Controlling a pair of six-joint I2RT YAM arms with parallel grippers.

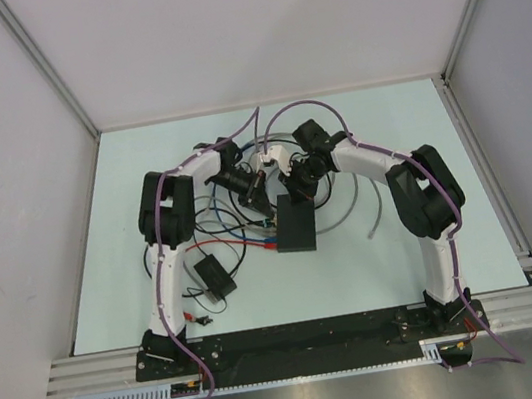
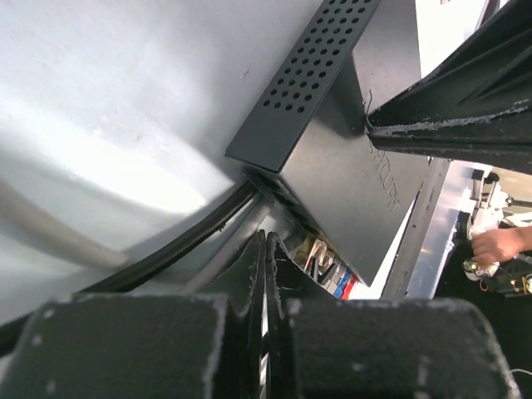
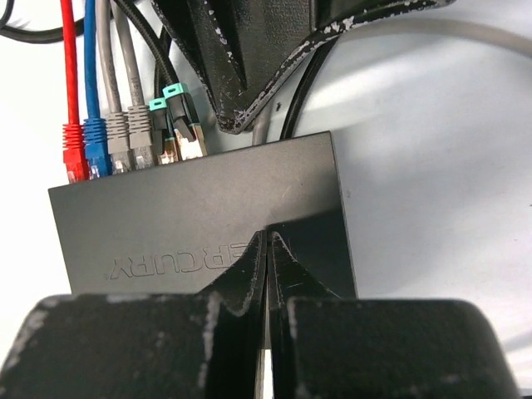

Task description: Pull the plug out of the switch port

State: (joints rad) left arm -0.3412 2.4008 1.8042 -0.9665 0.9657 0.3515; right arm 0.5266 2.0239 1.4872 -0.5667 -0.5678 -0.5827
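Closest to the right wrist camera, the right gripper (image 3: 266, 237) fills the bottom of the view. Its two scuffed black fingers are pressed flat together with nothing between them, and the tips rest on the top face of the dark grey switch (image 3: 208, 220), just above its upside-down MERCURY lettering. Along the box's far edge in that view runs the switch port (image 3: 133, 173), filled from the left by a red plug (image 3: 75, 158), a blue plug (image 3: 97, 145), two grey plugs (image 3: 129, 137) and two black plugs with teal boots (image 3: 179, 112). The sockets themselves are hidden behind the connectors, and how deep the rightmost teal-booted one sits cannot be made out. The left gripper (image 3: 237, 122) comes down from the far side, likewise closed with nothing seen in it, its tip just right of that rightmost plug. In the left wrist view its own fingers (image 2: 247, 278) block the lower frame. The switch looms tilted above them with its perforated side wall (image 2: 312, 71) showing, and only slivers of the connectors peek out under its corner, where a pale grey cable (image 2: 50, 241) and a black cable (image 2: 191, 241) pass. From above, both arms bow outward at the elbows and their wrists meet over the switch near the middle of the table (image 1: 388, 140); the jaws are too small and dark to read there. A smaller black box (image 1: 214, 276) with thin wires lies near and left, apart from the switch.
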